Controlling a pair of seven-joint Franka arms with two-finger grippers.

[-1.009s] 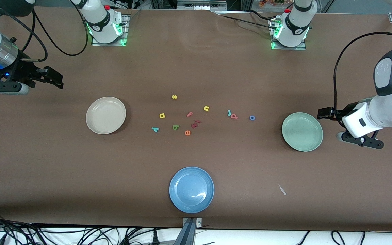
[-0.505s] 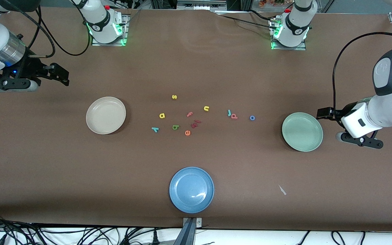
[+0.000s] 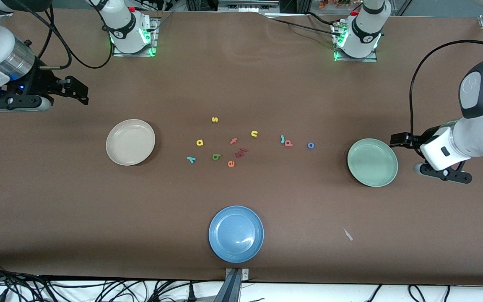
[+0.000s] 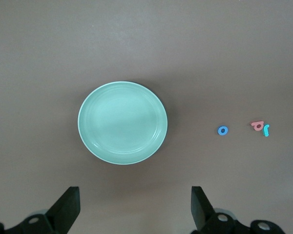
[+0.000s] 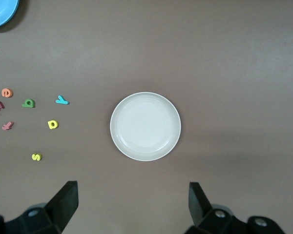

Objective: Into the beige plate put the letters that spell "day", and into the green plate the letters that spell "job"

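Brown worktop [image 3: 241,75], scattered foam letters: the green d [image 3: 216,157], yellow a [image 3: 200,142] and teal y [image 3: 190,159] lie near the empty beige plate [image 3: 130,142], while the teal j [image 3: 282,139], pinkish-red b [image 3: 288,143] and blue o [image 3: 310,145] sit toward the empty green plate [image 3: 372,162]. The right gripper [image 3: 78,90], jaws wide, has edged inward toward the beige plate over the past second, so sorting is likely starting. The left gripper [image 3: 397,139] waits, jaws wide, beside the green plate.
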